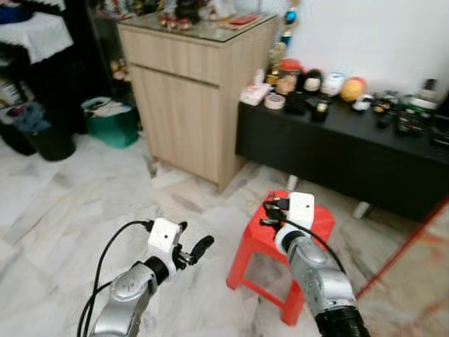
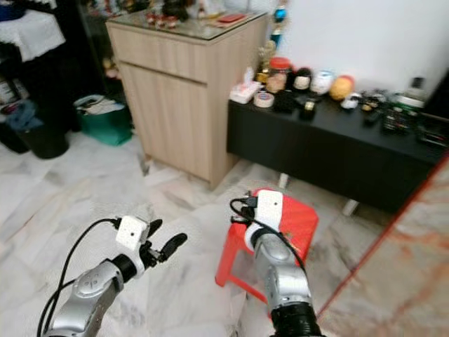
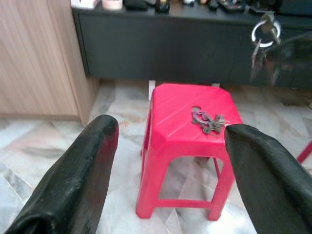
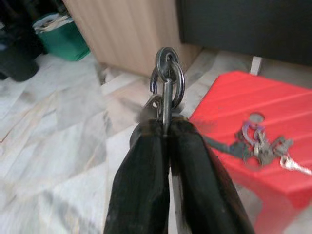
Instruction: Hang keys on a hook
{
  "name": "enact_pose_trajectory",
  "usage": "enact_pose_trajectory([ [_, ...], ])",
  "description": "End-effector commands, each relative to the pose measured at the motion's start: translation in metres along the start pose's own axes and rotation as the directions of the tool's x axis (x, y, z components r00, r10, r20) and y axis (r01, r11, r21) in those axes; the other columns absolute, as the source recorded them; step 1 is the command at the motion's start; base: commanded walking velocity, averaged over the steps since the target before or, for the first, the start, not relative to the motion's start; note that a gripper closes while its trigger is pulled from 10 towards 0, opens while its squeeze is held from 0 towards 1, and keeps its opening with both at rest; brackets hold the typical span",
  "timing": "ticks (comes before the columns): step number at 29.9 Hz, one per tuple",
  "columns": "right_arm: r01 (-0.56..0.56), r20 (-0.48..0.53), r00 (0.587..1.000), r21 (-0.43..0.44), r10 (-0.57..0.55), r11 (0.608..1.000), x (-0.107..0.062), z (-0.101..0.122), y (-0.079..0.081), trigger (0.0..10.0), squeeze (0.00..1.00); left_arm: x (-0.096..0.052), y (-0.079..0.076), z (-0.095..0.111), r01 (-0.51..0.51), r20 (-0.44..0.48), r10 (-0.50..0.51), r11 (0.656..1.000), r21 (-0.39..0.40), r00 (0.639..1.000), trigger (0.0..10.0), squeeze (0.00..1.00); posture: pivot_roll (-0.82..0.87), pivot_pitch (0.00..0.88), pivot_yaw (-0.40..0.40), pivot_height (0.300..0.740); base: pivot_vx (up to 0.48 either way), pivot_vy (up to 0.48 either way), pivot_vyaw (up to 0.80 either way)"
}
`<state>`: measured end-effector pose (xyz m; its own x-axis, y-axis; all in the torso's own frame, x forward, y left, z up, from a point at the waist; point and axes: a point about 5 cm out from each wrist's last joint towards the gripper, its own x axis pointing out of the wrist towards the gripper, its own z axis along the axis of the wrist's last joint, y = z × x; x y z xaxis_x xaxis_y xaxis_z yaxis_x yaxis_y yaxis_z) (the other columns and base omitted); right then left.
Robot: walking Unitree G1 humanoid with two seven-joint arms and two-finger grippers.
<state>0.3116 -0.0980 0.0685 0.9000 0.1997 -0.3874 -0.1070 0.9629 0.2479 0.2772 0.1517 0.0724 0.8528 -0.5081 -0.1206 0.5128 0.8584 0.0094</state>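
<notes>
Two bunches of keys are in view. One, the held keys (image 4: 167,83), hangs from a steel ring pinched between the two black fingers of the right gripper (image 4: 168,129), which are pressed together on it; the ring stands above the fingertips, and in the left wrist view the same bunch (image 3: 263,36) dangles in the air in front of the black sideboard (image 1: 351,151). The other, the loose keys (image 3: 208,121), lies flat on the seat of the red plastic stool (image 1: 263,239), towards one side of the top, and shows again in the right wrist view (image 4: 263,144).

The right gripper (image 1: 270,210) hovers above the near edge of the stool, its arm coming up from the lower right. The left gripper (image 1: 193,251) hangs over the marble floor (image 1: 84,210) to the left of the stool, apart from it, with its fingers (image 3: 78,170) spread wide and nothing between them; its wrist camera looks straight at the stool.

Behind the stool the sideboard runs along the white wall, its top crowded with jars, small ornaments and a roll of tape (image 1: 275,101). Just left of it stands a tall wooden cabinet (image 1: 189,98), and further left a green bin (image 1: 112,123) sits on the floor
</notes>
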Motion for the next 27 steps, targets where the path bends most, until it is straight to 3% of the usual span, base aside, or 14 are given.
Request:
enact_pose_trajectory([
  [1, 0.004, -0.005, 1.000, -0.004, -0.004, 1.000, 0.000, 0.000, -0.002, 10.0, 0.00, 0.000, -0.005, -0.004, 0.023, -0.024, -0.023, 1.000, -0.001, 0.999, 10.0, 0.00, 0.07, 0.000, -0.034, 0.724, -0.304, 0.000, -0.80],
  [7, 0.001, -0.007, 1.000, -0.003, -0.001, 1.000, 0.002, 0.001, 0.001, 10.0, 0.00, 0.003, -0.007, -0.005, 0.052, -0.047, -0.051, 0.998, 0.023, 0.998, 10.0, 0.00, 0.07, 0.000, -0.032, 0.724, -0.095, 0.000, -0.67],
  [13, -0.037, -0.009, 0.999, -0.035, 0.037, 0.999, 0.006, 0.009, 0.008, 10.0, 0.00, 0.007, -0.007, 0.002, 0.111, -0.067, -0.107, 0.991, 0.070, 0.992, 10.0, 0.00, 0.07, 0.000, -0.030, 0.724, 0.000, 0.000, 0.00],
  [20, -0.110, -0.018, 0.994, -0.063, 0.109, 0.992, 0.009, 0.019, 0.020, 10.0, 0.00, 0.010, -0.014, 0.007, 0.259, -0.141, -0.239, 0.954, 0.151, 0.961, 10.0, 0.00, 0.06, 0.000, -0.031, 0.724, 0.000, 0.000, 0.00],
  [27, -0.154, -0.019, 0.988, -0.026, 0.154, 0.988, 0.009, 0.030, 0.032, 10.0, 0.00, 0.021, -0.023, 0.010, 0.337, -0.172, -0.309, 0.926, 0.167, 0.935, 10.0, 0.00, 0.06, 0.000, -0.032, 0.724, 0.000, 0.000, 0.00],
])
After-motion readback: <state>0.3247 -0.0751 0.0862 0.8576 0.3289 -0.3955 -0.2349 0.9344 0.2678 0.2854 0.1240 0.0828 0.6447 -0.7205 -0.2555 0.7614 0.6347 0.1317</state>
